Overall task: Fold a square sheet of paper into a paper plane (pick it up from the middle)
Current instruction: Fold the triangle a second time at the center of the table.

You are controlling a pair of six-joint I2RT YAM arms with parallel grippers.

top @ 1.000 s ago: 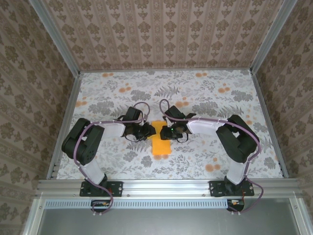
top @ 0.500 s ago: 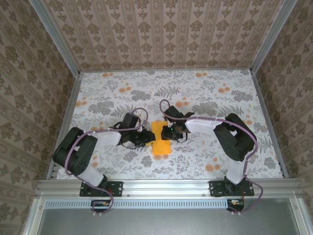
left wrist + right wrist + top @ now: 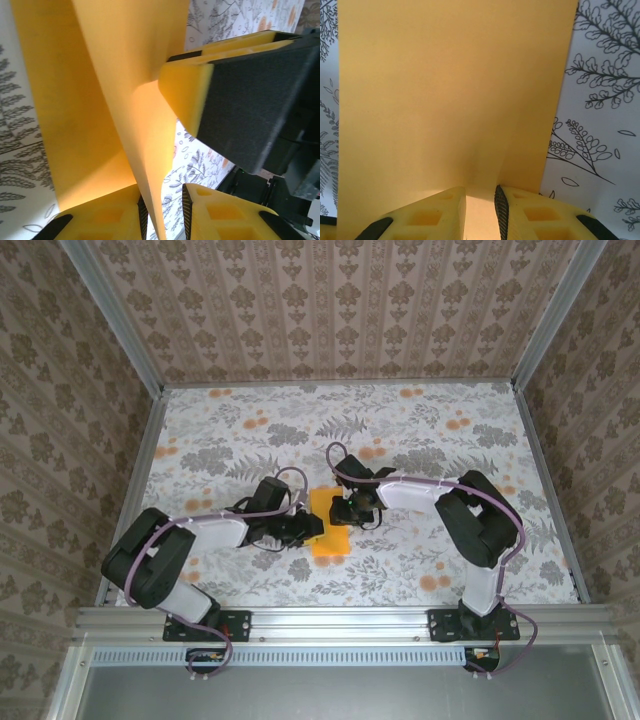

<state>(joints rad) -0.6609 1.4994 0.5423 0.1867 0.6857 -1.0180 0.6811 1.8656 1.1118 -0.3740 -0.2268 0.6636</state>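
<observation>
The left gripper (image 3: 303,530) has moved nearer, toward the near left edge of the thin orange-yellow square sheet of paper (image 3: 332,538). That sheet lies partly folded on the middle of the grey floral-print table (image 3: 430,430). The left gripper's parted fingers stand around a raised flap of it. The right gripper (image 3: 347,510), at the sheet's far right side, has its fingers parted. For a clean crease, both grippers should likely keep the edges aligned and avoid tugging apart.

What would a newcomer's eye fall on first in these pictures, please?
The thin bright orange-yellow sheet of paper stands out at the centre of the grey floral-print table. The left gripper and right gripper meet over it from either side, each with its yellow fingers parted at the paper.
</observation>
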